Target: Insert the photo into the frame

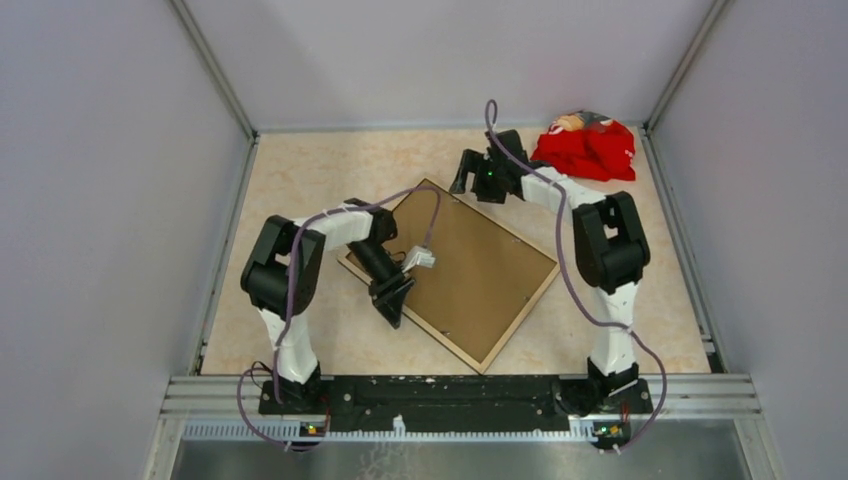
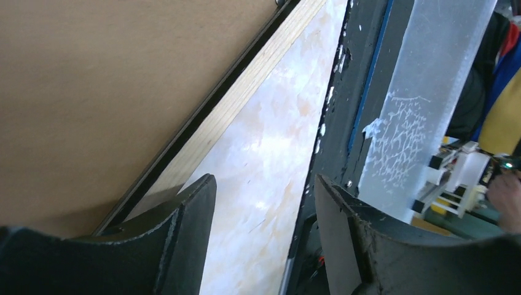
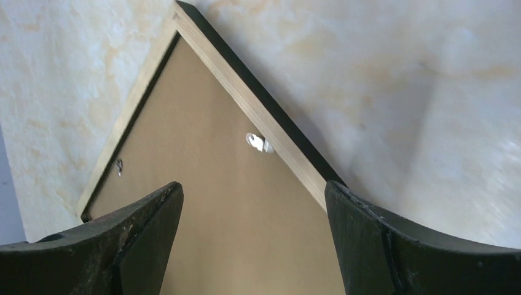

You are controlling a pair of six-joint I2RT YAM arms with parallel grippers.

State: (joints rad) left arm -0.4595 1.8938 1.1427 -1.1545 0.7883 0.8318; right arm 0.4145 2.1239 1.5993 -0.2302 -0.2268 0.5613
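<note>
Two grippers, both mine, are open with nothing between the fingers. The frame point(image 3: 270, 126) lies flat and face down in the middle of the table point(image 1: 310, 170). It is turned like a diamond, its tan wood back up and the brown backing board point(image 1: 470, 270) seated inside it. The photo is not in sight, and I cannot tell whether it lies under the board.

My left gripper point(image 2: 264, 190) hangs low at the frame's near-left edge, jaws wide, the wood rim just beside one finger. My right gripper point(image 3: 254, 196) hovers above the frame's far corner, jaws wide and apart from it.

I judge the frame light but stiff. It is thin-edged and flush with the table, so it is hard to get a finger under, and a corner or the outer rim looks the best hold. Any glass in it would be fragile. A small metal clip point(image 3: 258, 142) sits on the board by the far-right rim, and a red cloth point(image 1: 587, 148) lies at the far right
</note>
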